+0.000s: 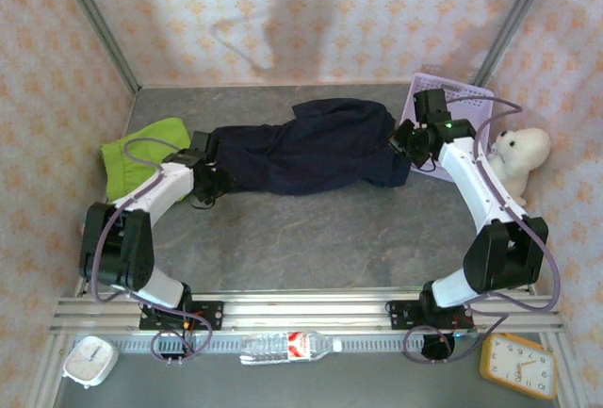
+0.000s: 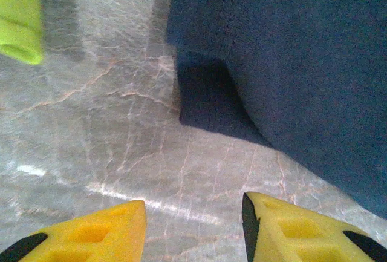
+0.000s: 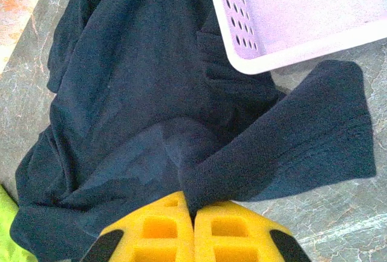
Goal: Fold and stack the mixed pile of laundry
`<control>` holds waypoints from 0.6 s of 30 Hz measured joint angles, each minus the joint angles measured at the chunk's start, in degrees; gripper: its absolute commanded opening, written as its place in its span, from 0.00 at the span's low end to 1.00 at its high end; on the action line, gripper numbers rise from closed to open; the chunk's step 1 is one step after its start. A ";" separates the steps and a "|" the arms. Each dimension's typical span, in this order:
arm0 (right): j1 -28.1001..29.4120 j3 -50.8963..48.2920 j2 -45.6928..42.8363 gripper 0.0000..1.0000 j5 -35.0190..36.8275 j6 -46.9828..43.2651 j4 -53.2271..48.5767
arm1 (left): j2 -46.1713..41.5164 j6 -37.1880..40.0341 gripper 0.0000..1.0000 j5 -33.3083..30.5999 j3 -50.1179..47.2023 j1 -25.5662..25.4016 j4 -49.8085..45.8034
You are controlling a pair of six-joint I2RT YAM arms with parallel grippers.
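Navy garment [image 1: 311, 149]: soft, limp, light; expect sagging.
Right gripper [image 3: 193, 209]: pressed together, pinching a fold of it.
Left gripper [image 2: 193, 216]: spread, empty; grasp the nearest hem.

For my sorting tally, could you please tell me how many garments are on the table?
2: the lime-green garment at the left, the navy garment across the middle. Another could lie hidden beneath it.

3 walls [image 1: 311, 12] w/ peach floral wallpaper; grey marble-look tabletop [image 1: 311, 238]; 2 metal corner posts [image 1: 94, 22] at back.
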 measured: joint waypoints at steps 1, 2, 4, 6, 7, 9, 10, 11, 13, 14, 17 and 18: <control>0.00 -0.09 -0.11 0.00 0.00 0.00 0.02 | 1.92 -0.15 0.48 -0.24 0.33 -0.31 0.83; 0.00 -0.13 -0.24 0.00 0.02 -0.02 0.02 | 2.97 -0.24 0.49 -0.61 0.55 -0.50 1.18; 0.00 -0.15 -0.59 0.00 0.00 -0.02 0.04 | 6.49 -0.66 0.49 -1.22 1.60 -0.63 2.40; 0.00 -0.37 -1.14 0.00 0.02 -0.04 0.11 | 8.48 -1.14 0.49 -1.88 2.36 -0.61 3.17; 0.00 -0.57 -1.44 0.00 0.00 -0.04 0.11 | 9.27 -1.40 0.49 -2.23 2.73 -0.61 3.72; 0.00 -1.05 -2.10 0.00 0.00 -0.04 0.15 | 10.64 -1.75 0.47 -2.75 3.63 -0.63 4.39; 0.00 -1.38 -2.43 0.00 0.00 -0.04 0.15 | 11.15 -1.79 0.46 -2.97 4.00 -0.63 4.55; 0.00 -1.84 -2.75 0.00 0.00 -0.07 0.13 | 11.72 -1.97 0.45 -3.10 4.42 -0.63 4.96; 0.00 -2.60 -3.26 0.00 0.00 -0.07 0.13 | 12.41 -2.08 0.43 -3.61 4.81 -0.63 5.40; 0.00 -2.86 -3.43 0.00 0.00 -0.07 0.13 | 12.59 -2.14 0.41 -3.89 4.87 -0.63 5.57; 0.00 -3.61 -4.00 0.00 0.00 -0.09 0.11 | 12.63 -2.32 0.33 -4.26 5.16 -0.63 5.57; 0.00 -3.80 -4.17 0.00 0.00 -0.11 0.13 | 12.63 -2.27 0.30 -4.28 5.38 -0.63 5.60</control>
